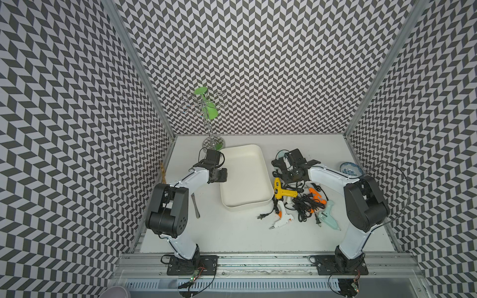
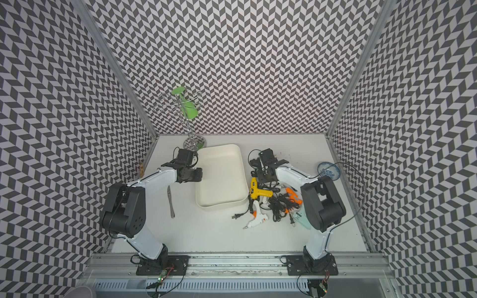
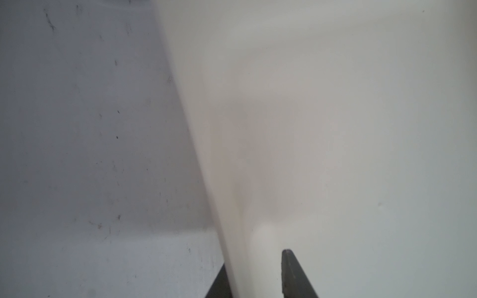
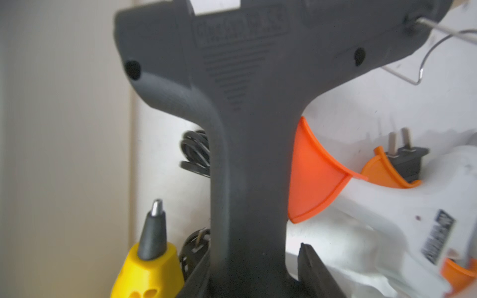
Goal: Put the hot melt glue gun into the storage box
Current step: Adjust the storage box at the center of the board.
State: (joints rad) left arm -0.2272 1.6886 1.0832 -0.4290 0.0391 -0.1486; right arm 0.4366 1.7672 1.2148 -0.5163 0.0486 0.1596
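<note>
The cream-white storage box [image 1: 245, 178] [image 2: 222, 175] lies mid-table with nothing in it. My left gripper [image 3: 251, 268] [image 1: 220, 167] is partly open around the box's left wall [image 3: 232, 180], one finger outside and one inside. A black hot melt glue gun [image 4: 245, 77] [image 1: 277, 163] with an orange trigger [image 4: 312, 175] lies right of the box. My right gripper [image 4: 253, 252] [image 1: 290, 165] straddles its handle, jaws close in, with a strip of white showing beside one finger [image 4: 309, 265]. Yellow [image 1: 281, 192], white [image 1: 281, 219], orange [image 1: 316, 194] and pale green [image 1: 329, 218] glue guns lie nearer the front.
Tangled black cords [image 1: 307, 203] and a plug [image 1: 262, 216] lie among the guns. A blue-patterned bowl [image 1: 351, 169] sits at the far right. A wire rack with a green cup [image 1: 206, 108] stands at the back left. A metal utensil [image 1: 195, 206] lies left of the box.
</note>
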